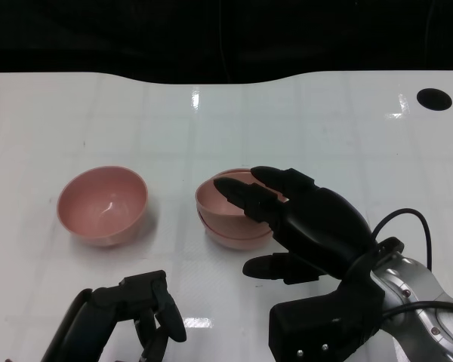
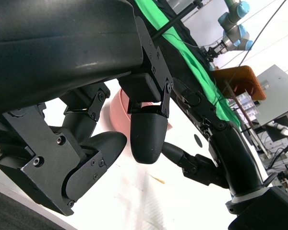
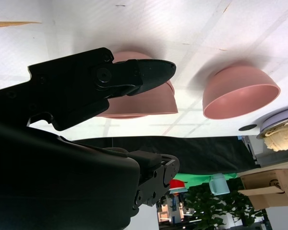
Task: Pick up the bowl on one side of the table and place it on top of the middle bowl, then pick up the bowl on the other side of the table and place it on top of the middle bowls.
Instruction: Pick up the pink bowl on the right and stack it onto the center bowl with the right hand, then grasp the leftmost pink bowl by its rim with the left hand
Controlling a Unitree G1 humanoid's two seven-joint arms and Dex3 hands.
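Observation:
Two pink bowls are nested as a stack point(image 1: 234, 220) at the table's middle, also seen in the right wrist view point(image 3: 153, 101). My right hand point(image 1: 302, 219) hovers over the stack from its near right. Its fingers point(image 3: 134, 75) stretch above the top bowl's rim and the thumb stays apart on the near side, so it holds nothing. A single pink bowl point(image 1: 102, 205) stands upright to the left of the stack point(image 3: 240, 91). My left hand point(image 1: 147, 313) hovers at the near left, fingers point(image 2: 146, 134) curled in on nothing.
The white table point(image 1: 325, 128) has a dark hole point(image 1: 434, 98) at the far right and a curved black far edge. A pink bowl's edge point(image 2: 116, 111) shows behind my left fingers. A cable point(image 1: 408, 219) loops at my right wrist.

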